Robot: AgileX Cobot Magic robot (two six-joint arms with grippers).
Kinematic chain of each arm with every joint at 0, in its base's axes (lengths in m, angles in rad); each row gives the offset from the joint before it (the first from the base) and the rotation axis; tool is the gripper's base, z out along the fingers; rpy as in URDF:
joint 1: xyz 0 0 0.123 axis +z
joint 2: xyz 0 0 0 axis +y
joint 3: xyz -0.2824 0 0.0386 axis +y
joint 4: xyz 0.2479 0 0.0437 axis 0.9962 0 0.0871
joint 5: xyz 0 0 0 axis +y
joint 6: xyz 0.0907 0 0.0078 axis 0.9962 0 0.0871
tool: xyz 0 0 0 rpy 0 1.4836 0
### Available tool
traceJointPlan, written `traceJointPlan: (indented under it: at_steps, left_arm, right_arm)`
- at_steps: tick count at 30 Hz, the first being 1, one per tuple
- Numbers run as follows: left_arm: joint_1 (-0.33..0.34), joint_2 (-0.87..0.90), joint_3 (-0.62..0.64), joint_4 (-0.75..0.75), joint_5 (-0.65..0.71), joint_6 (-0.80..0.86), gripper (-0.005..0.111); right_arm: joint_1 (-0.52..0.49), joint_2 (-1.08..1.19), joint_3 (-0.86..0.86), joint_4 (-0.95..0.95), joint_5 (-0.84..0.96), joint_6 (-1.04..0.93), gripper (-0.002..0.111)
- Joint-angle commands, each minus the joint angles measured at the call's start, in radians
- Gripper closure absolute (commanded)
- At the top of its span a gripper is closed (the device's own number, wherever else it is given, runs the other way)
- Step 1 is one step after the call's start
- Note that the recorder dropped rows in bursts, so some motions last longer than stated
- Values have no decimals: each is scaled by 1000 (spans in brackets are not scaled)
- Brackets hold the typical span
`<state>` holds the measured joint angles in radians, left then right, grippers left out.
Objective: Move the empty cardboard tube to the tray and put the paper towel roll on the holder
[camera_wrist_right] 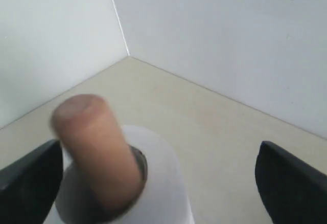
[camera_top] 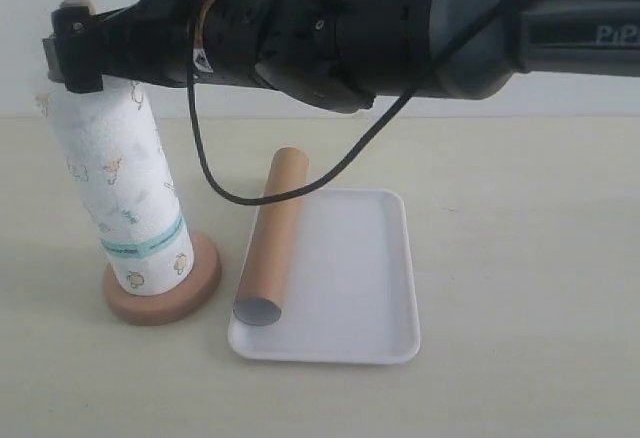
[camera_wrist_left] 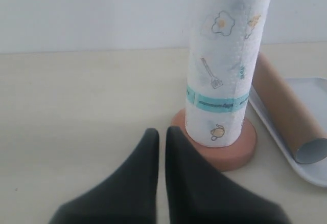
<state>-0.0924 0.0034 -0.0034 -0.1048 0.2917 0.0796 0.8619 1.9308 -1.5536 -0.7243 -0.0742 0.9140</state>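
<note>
The paper towel roll stands threaded on the holder, its lower end on the round wooden base, leaning slightly. The post's rounded top pokes out of the roll's core. My right gripper reaches across to the roll's top and is open, its fingers wide on either side of the roll. The empty cardboard tube lies along the left side of the white tray. My left gripper is shut and empty, above the table, well away from the base.
The pale tabletop extends to the right of the tray. A white wall runs behind the table. A black cable hangs from the right arm down over the tube's far end.
</note>
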Motion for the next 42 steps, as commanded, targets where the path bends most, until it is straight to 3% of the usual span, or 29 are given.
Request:
traceJointPlan:
  at_steps: [1,16,19,23,27,35,42]
  left_arm:
    - [2,-3,3,1,1,-3,103]
    - [2,-3,3,1,1,-3,103]
    - [2,-3,3,1,1,-3,103]
    - [2,-3,3,1,1,-3,103]
    - [2,-3,3,1,1,-3,103]
    - [2,-3,3,1,1,-3,103]
    - [2,-3,3,1,1,-3,103]
  right_arm:
    - [8,-56,-3,0,-5,-7,14]
    - [17,-342,-3,9,372,-22,15]
    - [40,-378,-3,23,454,-61,32]
    - [91,-420,-3,62,597,-155,76]
    - [126,-467,-3,60,772,-199,109]
    - [127,-554,5,70,1198,-291,104]
    - [127,-659,149,190,1200,-317,104]
